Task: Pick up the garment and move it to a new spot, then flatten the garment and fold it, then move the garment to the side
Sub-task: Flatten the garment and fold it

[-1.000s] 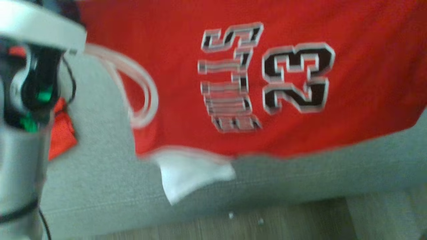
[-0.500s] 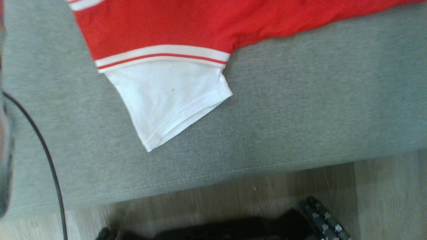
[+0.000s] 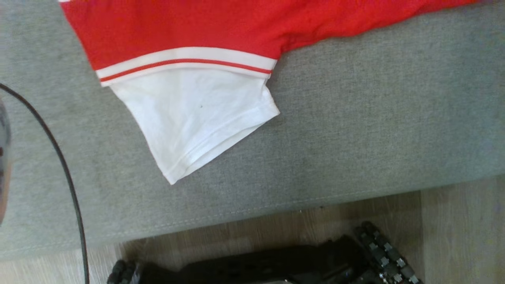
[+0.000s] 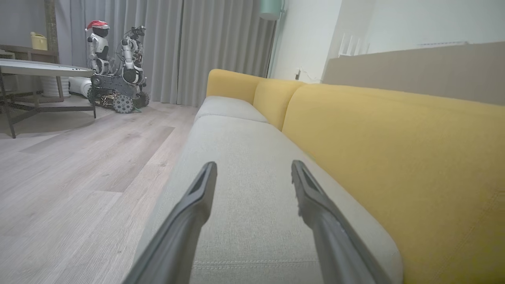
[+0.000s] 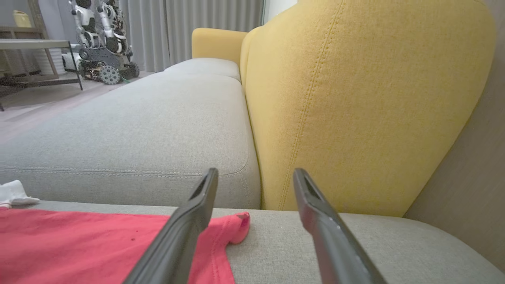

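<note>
A red garment (image 3: 221, 27) lies spread on the grey seat cushion (image 3: 375, 118) of a sofa, its white sleeve (image 3: 193, 114) angled out toward the cushion's front edge, with a red-and-white trim band where the sleeve meets the body. In the head view the cloth runs off the top of the frame, so its full outline cannot be seen. Below the cushion is pale wood floor (image 3: 457, 228), where the robot's own dark wheeled base (image 3: 276, 268) shows. A black cable (image 3: 63, 173) curves down the left side.

Neither gripper holds anything. The left gripper (image 4: 254, 163) hovers with its fingers spread wide over bare grey seat beside the yellow backrest (image 4: 394, 157), pointing down the sofa's length toward grey curtains (image 4: 197, 47) and another wheeled robot (image 4: 114, 71) parked across the room. The right gripper (image 5: 255, 170) is likewise spread and empty. It sits low over a corner of the red garment (image 5: 79, 244), which lies against the seat close to the yellow backrest.

The garment looks laid out and largely flat, which suggests the placing and smoothing are close to done. No fold is visible in what the frames show: the sleeve lies extended and the corner by the backrest is a single layer. On that reading, folding the garment and moving it to the side remain.
</note>
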